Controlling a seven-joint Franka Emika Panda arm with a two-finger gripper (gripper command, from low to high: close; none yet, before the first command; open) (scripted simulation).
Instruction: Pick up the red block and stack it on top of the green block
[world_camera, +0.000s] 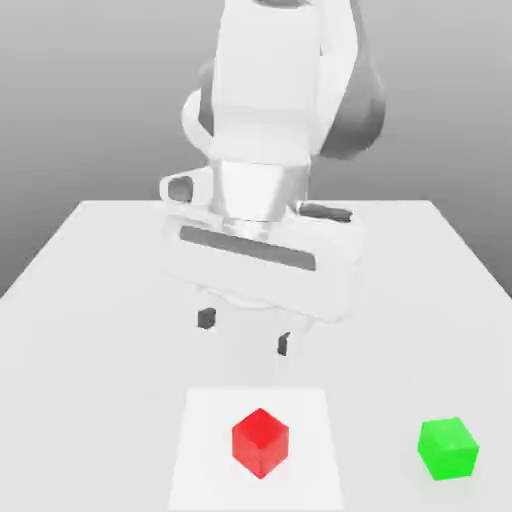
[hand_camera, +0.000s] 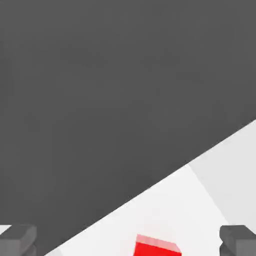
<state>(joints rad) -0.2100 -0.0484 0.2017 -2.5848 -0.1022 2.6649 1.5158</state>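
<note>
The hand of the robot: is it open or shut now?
Open. The hand hangs above the white table with its two dark fingertips apart, nothing between them; the small glossy red cube lies untouched.

Red block (world_camera: 260, 442) at exterior view's middle; green block (world_camera: 447, 448) right, apart.

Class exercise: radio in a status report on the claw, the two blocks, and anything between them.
Claw open, above table, holding nothing. Red block on table, near the claw, ungrasped. Green block apart, toward the exterior view's right. Nothing between the blocks.
</note>
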